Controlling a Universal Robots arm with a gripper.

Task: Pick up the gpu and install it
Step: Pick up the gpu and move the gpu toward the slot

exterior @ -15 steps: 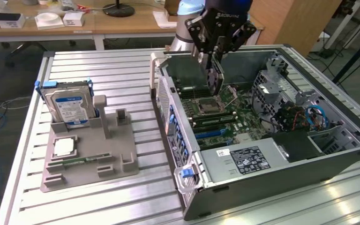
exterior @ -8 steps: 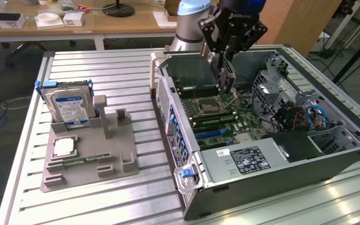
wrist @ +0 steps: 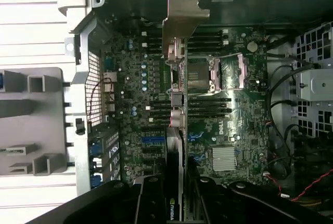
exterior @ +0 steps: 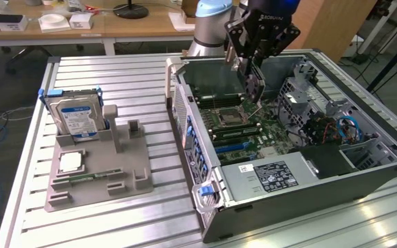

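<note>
We see one robot arm reaching into an open computer case (exterior: 309, 175) that lies on its side on a slatted metal table (exterior: 136, 72). The gripper (exterior: 247, 62) is pinching the gpu (exterior: 255, 85), one finger on each flat face of the card.

In the exterior view the card slants toward five o'clock from the gripper, its fan face showing at an angle. It is in the air above the motherboard (exterior: 254, 129) and is not seated. Its long axis runs roughly eleven to five on that view's clock face.

The wrist view shows the gpu (wrist: 176, 151) as a thin dark strip running away from the gripper (wrist: 174, 185). Its silver bracket (wrist: 184, 11) is at the far end, near the case's rear wall.

We judge the blue expansion slot (exterior: 237, 147) to lie toward six or seven o'clock from the card, well apart from it. A hard drive (exterior: 78, 116) stands in a grey holder (exterior: 116, 170) toward nine o'clock from the case.
</note>
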